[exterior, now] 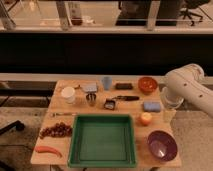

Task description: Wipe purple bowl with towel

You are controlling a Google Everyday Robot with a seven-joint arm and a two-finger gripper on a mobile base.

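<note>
At the table's right edge: the gripper [169, 112] hung at the end of the white arm [187, 85], which came in from the right; whether it was spread or pressed together could not be told, and it held nothing that could be seen.
Front right corner: the purple bowl [162, 145] sat upright on the wooden table [142, 160], its glossy inside facing up, just right of the green tray [102, 118] and well below the gripper.
Back of the table, left of centre: the towel [90, 88] lay flat and folded, well apart from both the purple bowl and the gripper.
Beside the towel: a blue-grey cup [106, 82] stood just to its right, a white cup [68, 94] to its front left, and a small metal cup [91, 99] just in front of it.
Back right: an orange-red bowl [147, 84] sat near the arm, with a dark flat block [124, 86] to its left.
Right side, middle: a blue pad [151, 106] lay just left of the gripper, and an orange fruit [145, 118] sat in front of the pad.
Centre: a dark-handled tool [125, 98] and a small dark object [110, 104] lay behind the tray.
Left side: a reddish cluster of fruit [56, 130] lay beside the tray, and a carrot [48, 150] lay near the front left corner.
</note>
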